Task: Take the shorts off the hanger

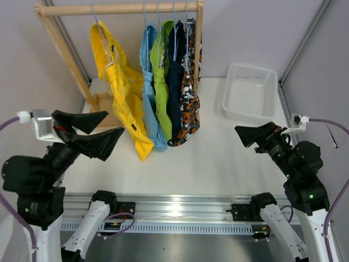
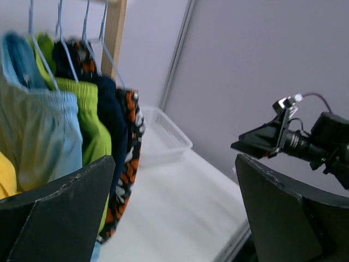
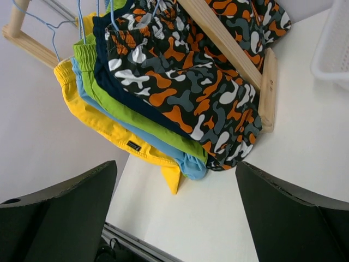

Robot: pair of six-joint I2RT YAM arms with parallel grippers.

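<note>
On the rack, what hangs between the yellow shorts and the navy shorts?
The light blue shorts and the lime green shorts, as the top external view shows.

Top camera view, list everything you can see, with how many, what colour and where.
yellow shorts: one, bright yellow, hanging apart, left of the other four
light blue shorts: one, light blue, leftmost of the bunch at the rail's right end
lime green shorts: one, lime green, right of the blue
navy shorts: one, dark navy, right of the green
patterned shorts: one, orange, black and white, rightmost
hangers: five, pale blue wire, on the rack's rail
wooden rack: one, light wood, far left of the table
basket: one, white, far right
table: one, white
left gripper: one, black, open, near left
right gripper: one, black, open, near right
</note>
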